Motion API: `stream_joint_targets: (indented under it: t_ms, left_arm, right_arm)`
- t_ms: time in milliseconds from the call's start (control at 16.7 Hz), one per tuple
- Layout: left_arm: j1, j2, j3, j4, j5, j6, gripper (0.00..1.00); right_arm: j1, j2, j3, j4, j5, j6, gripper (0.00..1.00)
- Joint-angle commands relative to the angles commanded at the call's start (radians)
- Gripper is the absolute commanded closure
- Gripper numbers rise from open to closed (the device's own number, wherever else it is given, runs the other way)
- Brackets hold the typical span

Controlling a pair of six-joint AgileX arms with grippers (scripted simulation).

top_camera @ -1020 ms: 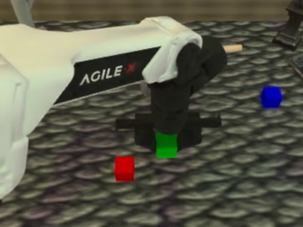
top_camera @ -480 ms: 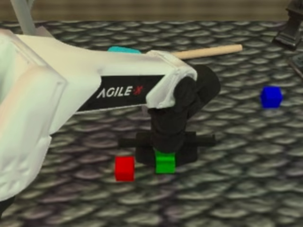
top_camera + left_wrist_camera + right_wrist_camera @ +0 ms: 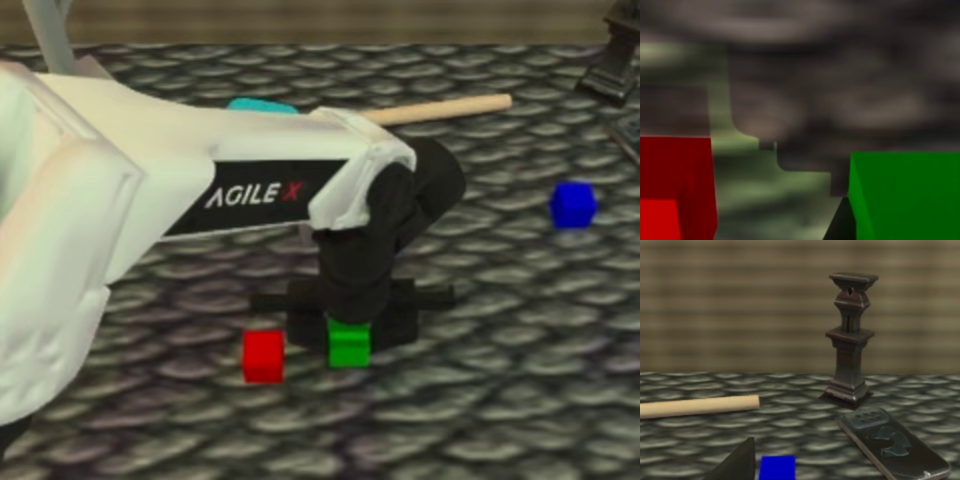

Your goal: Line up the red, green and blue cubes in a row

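Observation:
My left gripper [image 3: 350,330] is shut on the green cube [image 3: 350,344], low over the table near the middle front. The red cube [image 3: 263,356] sits just left of it, a small gap between them and their fronts about level. In the left wrist view the green cube [image 3: 905,195] fills one side with a dark finger [image 3: 839,226] against it, and the red cube [image 3: 675,185] stands apart. The blue cube [image 3: 573,204] rests alone at the right, farther back; it also shows in the right wrist view [image 3: 777,468]. My right arm is parked off the top view's right.
A turquoise block [image 3: 262,104] with a wooden stick handle [image 3: 440,108] lies behind my left arm. A dark metal stand [image 3: 850,340] rises at the back right [image 3: 615,60], with a flat dark slab [image 3: 892,447] lying beside it. The table has a grey scaly pattern.
Over the last second my left gripper came down and toward the front with the green cube, ending beside the red cube. In the last half second nothing moved.

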Motion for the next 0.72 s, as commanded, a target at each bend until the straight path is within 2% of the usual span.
stream_joint_targets:
  t_ms: [420, 720]
  left_arm:
    - [0.000, 0.000, 0.000, 0.000, 0.000, 0.000, 0.02]
    - [0.000, 0.000, 0.000, 0.000, 0.000, 0.000, 0.00]
  right_arm:
    - [0.000, 0.000, 0.000, 0.000, 0.000, 0.000, 0.00]
    - [0.000, 0.000, 0.000, 0.000, 0.000, 0.000, 0.00]
